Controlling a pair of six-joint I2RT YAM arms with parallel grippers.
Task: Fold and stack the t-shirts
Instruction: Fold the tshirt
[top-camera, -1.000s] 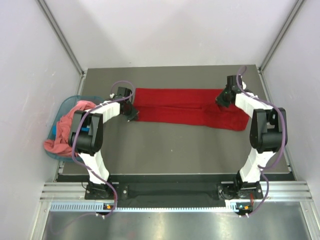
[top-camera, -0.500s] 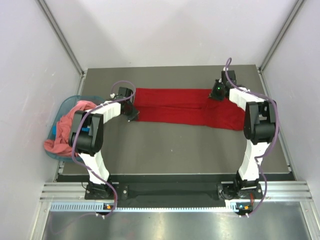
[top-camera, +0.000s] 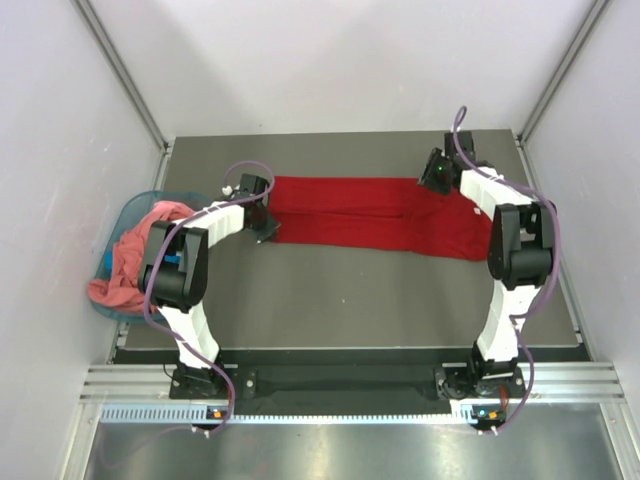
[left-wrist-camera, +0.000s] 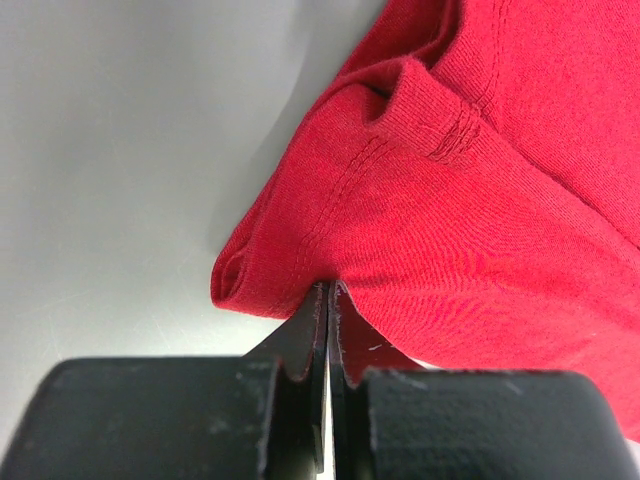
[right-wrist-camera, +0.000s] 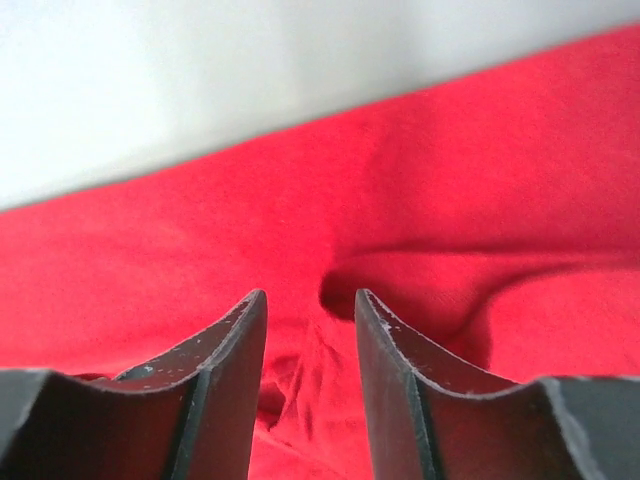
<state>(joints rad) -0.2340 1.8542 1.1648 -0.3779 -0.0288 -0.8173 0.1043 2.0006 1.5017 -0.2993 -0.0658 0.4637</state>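
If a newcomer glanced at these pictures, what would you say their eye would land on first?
The red t-shirt, stretched in a long band across the far part of the table, stands out most. The left gripper is shut on its left corner, while the right gripper hangs open over its right end. At the left edge, a salmon-pink t-shirt spills from a teal basket.

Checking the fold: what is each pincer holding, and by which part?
Left pincer pinches the red t-shirt by its folded end; right pincer open, holding nothing.
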